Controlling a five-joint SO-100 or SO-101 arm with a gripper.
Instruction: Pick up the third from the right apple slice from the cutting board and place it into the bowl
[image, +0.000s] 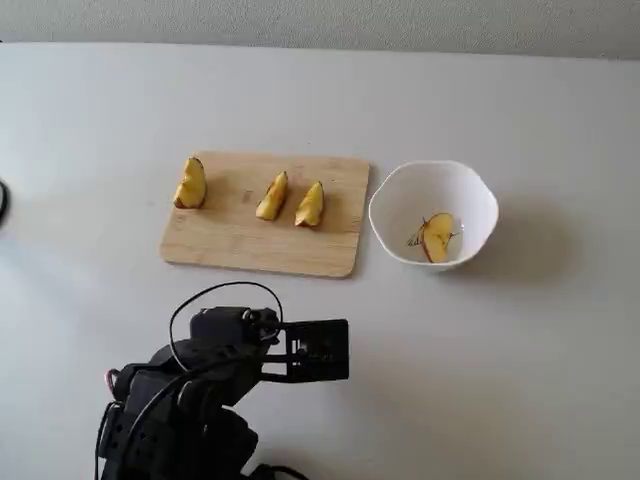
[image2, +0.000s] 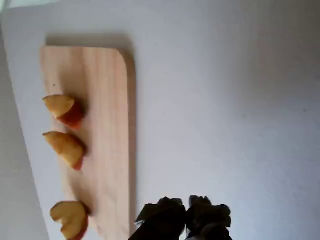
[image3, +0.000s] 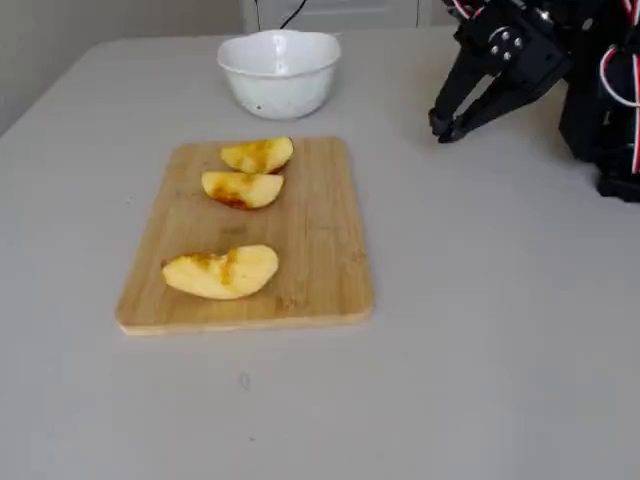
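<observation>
No text, label, brand, number or sign can be read in any of the views. The cutting board (image: 250, 235), the bowl (image: 400, 200) and the tabletop (image: 520, 360) carry no writing. The dark lines inside the bowl, beside the apple slice (image: 437, 236), are a drawn mark, not letters.

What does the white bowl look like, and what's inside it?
The small white bowl with a wavy rim sits upright on the pale table, just right of the light wooden cutting board in a fixed view, apart from it. It looks glossy, like ceramic. Inside lies one yellow apple slice with a red skin edge, resting on the bottom. Nothing else touches it.
</observation>
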